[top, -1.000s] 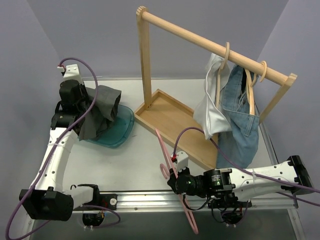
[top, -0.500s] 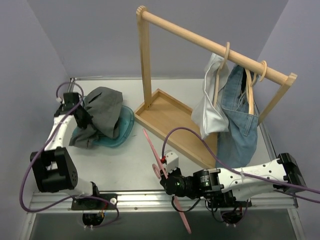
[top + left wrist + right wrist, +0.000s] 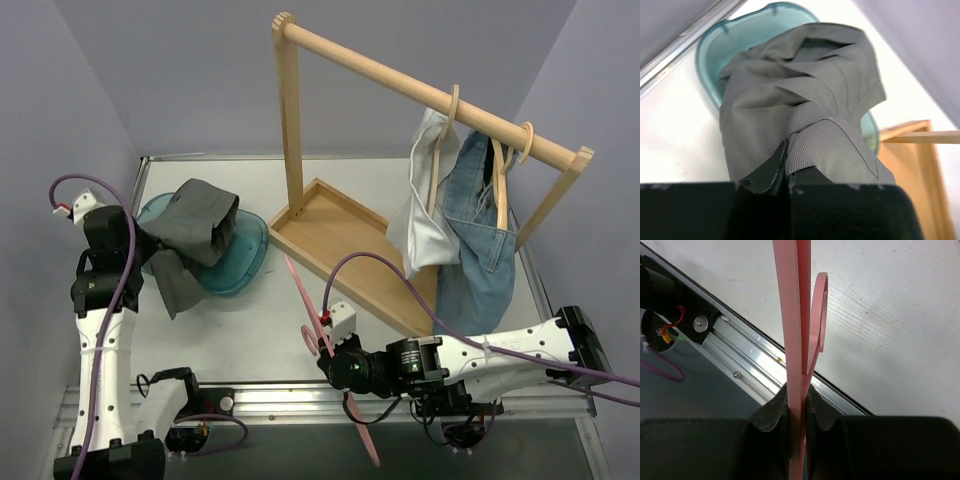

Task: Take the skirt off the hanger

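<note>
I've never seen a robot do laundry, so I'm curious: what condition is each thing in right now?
grey skirt: off its hanger, bunched over the teal tub.
pink hanger: bare.
left gripper: shut on the skirt.
right gripper: shut on the hanger.
white garment: hanging on the rack.
denim garment: hanging on the rack.

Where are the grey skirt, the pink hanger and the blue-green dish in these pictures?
grey skirt (image 3: 200, 222): overhead view, on its bunched middle.
pink hanger (image 3: 792, 315): right wrist view, on its flat bar.
blue-green dish (image 3: 245, 265): overhead view, on its bare rim.
</note>
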{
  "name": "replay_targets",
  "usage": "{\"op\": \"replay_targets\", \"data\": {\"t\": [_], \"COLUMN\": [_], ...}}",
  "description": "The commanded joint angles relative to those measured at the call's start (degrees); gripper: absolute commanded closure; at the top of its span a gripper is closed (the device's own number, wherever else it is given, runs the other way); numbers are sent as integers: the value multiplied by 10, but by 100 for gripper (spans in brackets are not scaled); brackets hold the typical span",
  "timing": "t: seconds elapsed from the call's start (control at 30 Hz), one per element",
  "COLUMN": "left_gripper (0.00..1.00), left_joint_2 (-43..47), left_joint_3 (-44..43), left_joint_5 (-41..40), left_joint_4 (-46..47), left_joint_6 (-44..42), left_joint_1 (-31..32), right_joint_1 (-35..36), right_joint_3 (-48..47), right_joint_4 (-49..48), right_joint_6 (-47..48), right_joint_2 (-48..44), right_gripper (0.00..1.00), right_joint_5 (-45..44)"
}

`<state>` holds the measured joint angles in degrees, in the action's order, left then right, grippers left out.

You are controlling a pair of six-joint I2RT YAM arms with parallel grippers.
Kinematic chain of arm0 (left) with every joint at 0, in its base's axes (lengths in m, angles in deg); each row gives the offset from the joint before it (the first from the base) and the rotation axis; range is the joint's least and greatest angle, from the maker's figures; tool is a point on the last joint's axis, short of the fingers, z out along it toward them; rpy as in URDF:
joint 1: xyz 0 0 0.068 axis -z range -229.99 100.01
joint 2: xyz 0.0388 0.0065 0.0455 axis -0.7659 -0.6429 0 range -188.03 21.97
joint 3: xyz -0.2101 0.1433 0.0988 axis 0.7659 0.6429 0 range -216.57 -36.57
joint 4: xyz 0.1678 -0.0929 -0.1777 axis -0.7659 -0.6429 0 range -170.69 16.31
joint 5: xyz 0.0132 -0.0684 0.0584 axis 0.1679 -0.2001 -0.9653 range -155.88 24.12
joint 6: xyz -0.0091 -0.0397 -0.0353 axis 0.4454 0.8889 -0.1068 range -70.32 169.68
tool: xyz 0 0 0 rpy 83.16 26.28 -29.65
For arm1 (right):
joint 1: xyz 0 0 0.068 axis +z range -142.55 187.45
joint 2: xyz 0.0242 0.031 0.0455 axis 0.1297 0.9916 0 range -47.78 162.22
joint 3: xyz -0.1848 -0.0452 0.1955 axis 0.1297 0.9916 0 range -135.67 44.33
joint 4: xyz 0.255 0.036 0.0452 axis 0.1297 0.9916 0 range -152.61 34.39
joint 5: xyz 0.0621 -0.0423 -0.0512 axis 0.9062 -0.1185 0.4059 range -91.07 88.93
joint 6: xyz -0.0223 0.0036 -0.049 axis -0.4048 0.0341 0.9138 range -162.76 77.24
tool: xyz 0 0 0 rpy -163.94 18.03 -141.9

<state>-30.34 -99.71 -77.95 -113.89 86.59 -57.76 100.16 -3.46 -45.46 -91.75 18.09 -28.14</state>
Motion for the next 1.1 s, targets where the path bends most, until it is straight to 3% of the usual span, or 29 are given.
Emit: {"op": "replay_targets", "data": {"t": [0.0, 0.27, 0.43, 0.5, 0.7, 0.87, 1.07], "left_gripper": [98, 98, 98, 98, 98, 98, 98], "left_joint_2": [-25, 12, 5, 14, -13, -164, -353], "left_joint_3": [-8, -70, -167, -168, -101, -118, -216], "left_joint_5": [-66, -146, -342, -350, -188, -68, 80], "left_joint_4": [-61, -106, -146, -123, 3, 89, 95], "left_joint_6": [-32, -40, -72, -101, -184, -221, -208], "left_joint_1": [4, 31, 116, 129, 132, 122, 100], "right_joint_1": [5, 5, 10, 10, 11, 13, 22], "right_joint_3": [-5, -15, -19, -17, -34, -38, -7], "right_joint_4": [11, 17, 26, 15, 10, 22, 1], "right_joint_6": [-15, -12, -21, -16, -7, -22, -44], "right_joint_2": [-26, -17, -9, -10, 10, 18, -6], "right_gripper": [100, 100, 100, 100, 100, 100, 100], "right_joint_5": [-24, -24, -25, -25, -25, -25, -26]}}
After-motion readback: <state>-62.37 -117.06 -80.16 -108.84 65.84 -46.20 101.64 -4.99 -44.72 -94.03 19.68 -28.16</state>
